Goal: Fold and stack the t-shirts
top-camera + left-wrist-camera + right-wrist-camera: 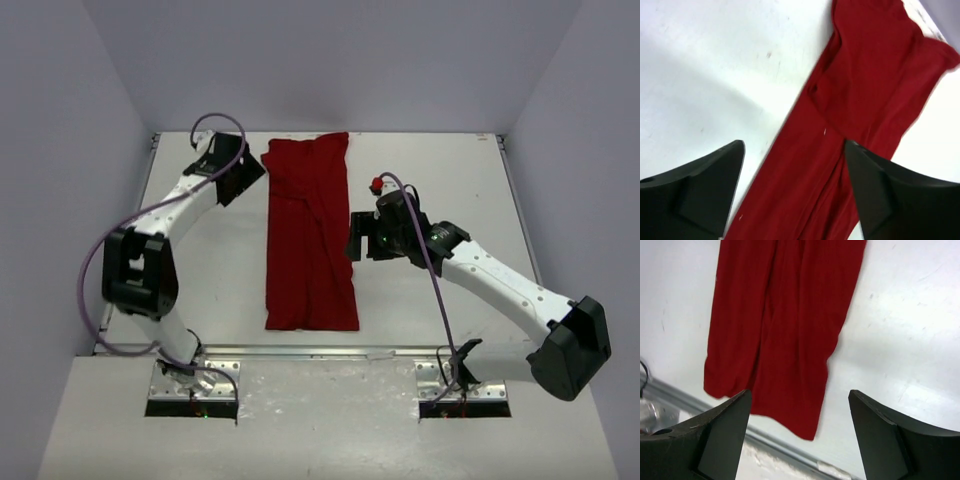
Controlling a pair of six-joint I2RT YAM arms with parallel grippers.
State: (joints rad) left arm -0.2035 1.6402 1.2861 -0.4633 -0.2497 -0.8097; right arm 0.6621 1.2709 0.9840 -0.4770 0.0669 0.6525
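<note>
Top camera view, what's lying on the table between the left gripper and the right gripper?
The red t-shirt, lying as a long narrow strip, sits between the left gripper and the right gripper; the top view shows it.

The left arm [150,250] rises from its base at bottom left and bends at a black elbow joint out to the left. Its white forearm runs up and away toward the far side, ending in the left tool [238,178]. In the wrist view its 2 black fingers [700,195] stand wide apart. The right arm [500,285] folds at a black elbow far to the right, its forearm reaching back left to the right tool [357,240], whose 2 fingers [715,435] are likewise spread wide
</note>
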